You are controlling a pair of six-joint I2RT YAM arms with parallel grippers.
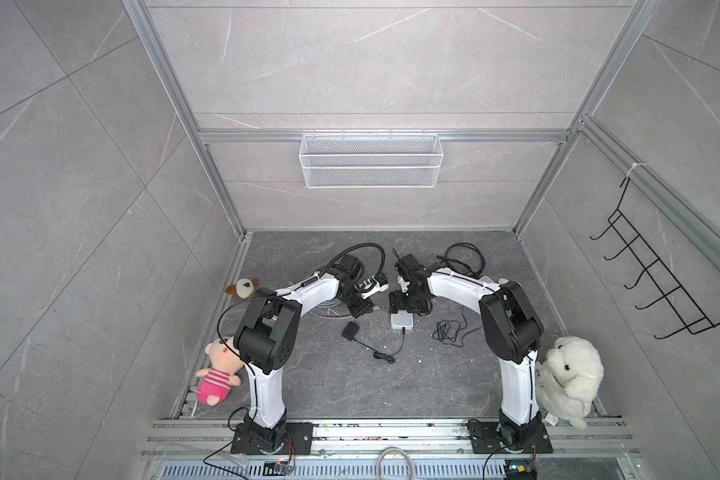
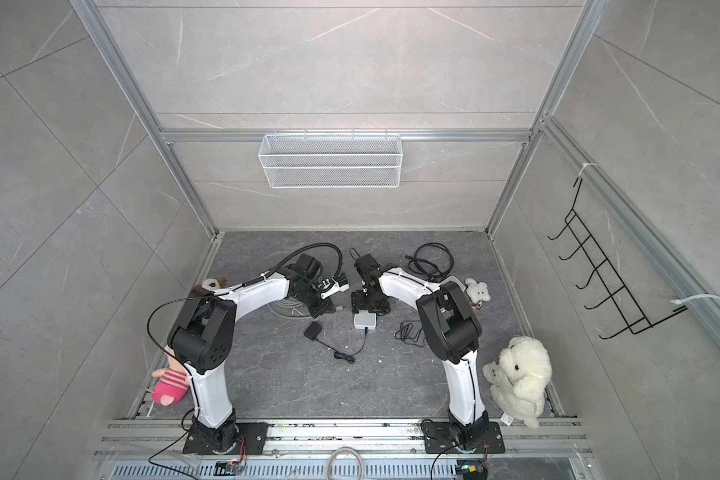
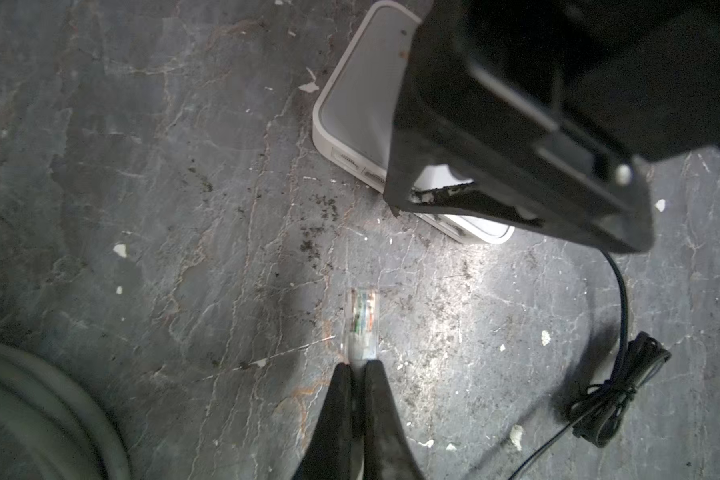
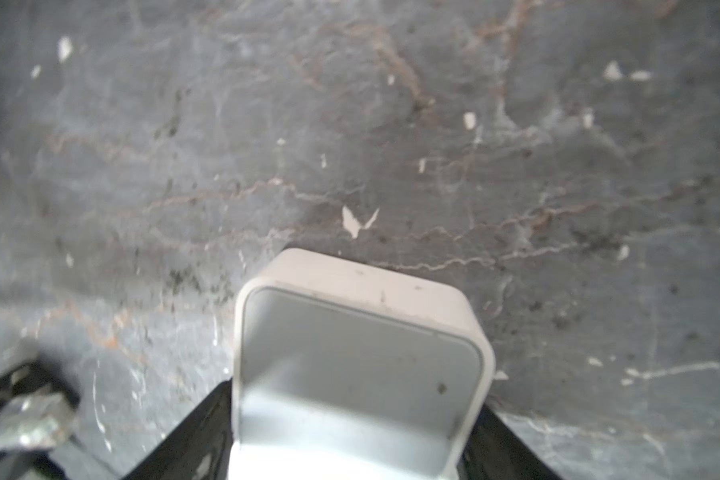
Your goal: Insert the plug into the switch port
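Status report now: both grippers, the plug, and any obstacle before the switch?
Left gripper shut on plug. Right gripper astride switch, grip unclear. Plug short of ports, not inserted; nothing between.

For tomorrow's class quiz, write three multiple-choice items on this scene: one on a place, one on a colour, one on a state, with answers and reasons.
1. Where is the white switch?
A. In the wire basket.
B. On the table, between the right gripper's jaws.
C. On the hook rack.

2. What colour is the striped soft toy?
A. Green.
B. Blue.
C. Pink.

3. What state is the plug in?
A. Seated in a port.
B. Pinched by the shut left gripper, short of the switch.
C. Lying loose.

Answers: 1 B, the right wrist view shows a black finger either side of it; 2 C, both top views show pink stripes; 3 B, the left wrist view shows fingertips closed on its rear, with bare table before the ports.
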